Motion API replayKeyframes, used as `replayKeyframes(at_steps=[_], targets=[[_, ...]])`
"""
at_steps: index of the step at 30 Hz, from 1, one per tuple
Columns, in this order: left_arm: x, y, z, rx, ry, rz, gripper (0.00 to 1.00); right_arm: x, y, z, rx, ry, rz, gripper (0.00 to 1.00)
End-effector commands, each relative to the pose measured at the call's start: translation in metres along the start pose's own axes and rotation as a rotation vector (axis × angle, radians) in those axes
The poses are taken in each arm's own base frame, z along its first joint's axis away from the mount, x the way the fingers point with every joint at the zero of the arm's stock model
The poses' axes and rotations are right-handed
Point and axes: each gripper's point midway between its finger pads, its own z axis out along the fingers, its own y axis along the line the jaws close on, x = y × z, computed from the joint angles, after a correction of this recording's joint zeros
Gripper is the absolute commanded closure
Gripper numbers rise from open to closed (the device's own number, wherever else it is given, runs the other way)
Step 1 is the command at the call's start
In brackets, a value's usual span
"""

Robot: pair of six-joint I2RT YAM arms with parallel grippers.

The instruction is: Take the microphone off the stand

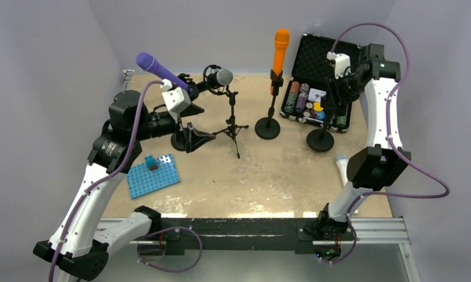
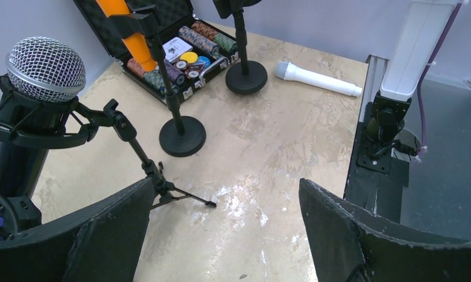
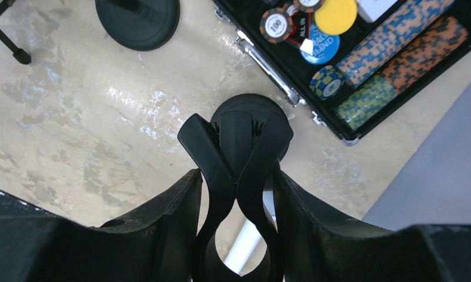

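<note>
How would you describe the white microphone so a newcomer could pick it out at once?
Find the open poker chip case at the table's far right. Nearer than it, past the round-base stand, the white microphone lies beside the right arm. It is the only white one and the only one lying flat; the orange microphone stands clipped upright.

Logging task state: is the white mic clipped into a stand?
No, the white microphone lies flat on the table, beside a black stand base.
</note>
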Motion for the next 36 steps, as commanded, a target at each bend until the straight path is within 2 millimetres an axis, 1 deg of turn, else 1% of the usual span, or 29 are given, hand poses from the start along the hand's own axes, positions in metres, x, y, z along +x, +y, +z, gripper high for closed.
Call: replayKeyframes(at_steps=[1, 5, 9, 10, 12, 14, 15, 16, 18, 20, 25, 29, 31, 32, 34, 36], targets=[[-0.023, 0.000, -0.003, -0.001, -0.047, 0.045, 0.03, 0.004, 0.001, 0.009, -0.015, -0.001, 0.020, 1.00], [-0.023, 0.001, -0.003, -0.003, -0.046, 0.048, 0.03, 0.019, -0.009, 0.016, 0.037, 0.026, 0.033, 1.00], [-0.020, 0.000, -0.003, -0.003, -0.041, 0.044, 0.03, 0.028, -0.014, 0.023, 0.034, 0.027, 0.058, 1.00], [-0.021, 0.000, -0.004, -0.002, -0.041, 0.044, 0.03, 0.031, -0.014, 0.025, 0.030, 0.036, 0.061, 0.95], [-0.022, -0.001, -0.004, -0.001, -0.042, 0.044, 0.02, 0.034, -0.014, 0.026, 0.031, 0.045, 0.072, 0.75], [-0.023, 0.000, -0.005, -0.005, -0.043, 0.046, 0.02, 0.033, -0.012, 0.022, 0.038, 0.033, 0.076, 0.58], [-0.023, 0.001, -0.004, -0.009, -0.043, 0.044, 0.02, 0.030, -0.011, 0.017, 0.045, 0.016, 0.078, 0.50], [-0.024, 0.001, -0.005, -0.014, -0.044, 0.039, 0.01, 0.027, -0.013, 0.010, 0.076, -0.002, 0.089, 0.35], [-0.024, 0.002, -0.005, -0.020, -0.044, 0.031, 0.00, 0.017, -0.010, -0.004, 0.094, -0.047, 0.098, 0.23], [-0.026, 0.001, -0.005, -0.015, -0.048, 0.030, 0.00, 0.006, -0.004, -0.022, 0.089, -0.096, 0.084, 0.20], [-0.033, -0.003, -0.003, 0.013, -0.067, 0.024, 0.00, -0.012, 0.011, -0.066, 0.100, -0.177, 0.069, 0.18], [-0.042, -0.004, -0.002, 0.023, -0.088, 0.019, 0.00, -0.031, 0.031, -0.092, 0.056, -0.291, 0.050, 0.17], [-0.047, -0.003, -0.001, 0.025, -0.099, 0.021, 0.00, -0.044, 0.050, -0.101, -0.018, -0.390, 0.005, 0.18], [-0.049, -0.003, -0.001, 0.025, -0.104, 0.024, 0.00, -0.050, 0.060, -0.102, -0.068, -0.436, -0.016, 0.17], [-0.053, -0.003, 0.001, 0.031, -0.112, 0.043, 0.00, -0.058, 0.078, -0.097, -0.170, -0.513, -0.031, 0.15], [-0.056, -0.002, 0.003, 0.043, -0.111, 0.061, 0.00, -0.070, 0.087, -0.090, -0.219, -0.570, -0.060, 0.14]])
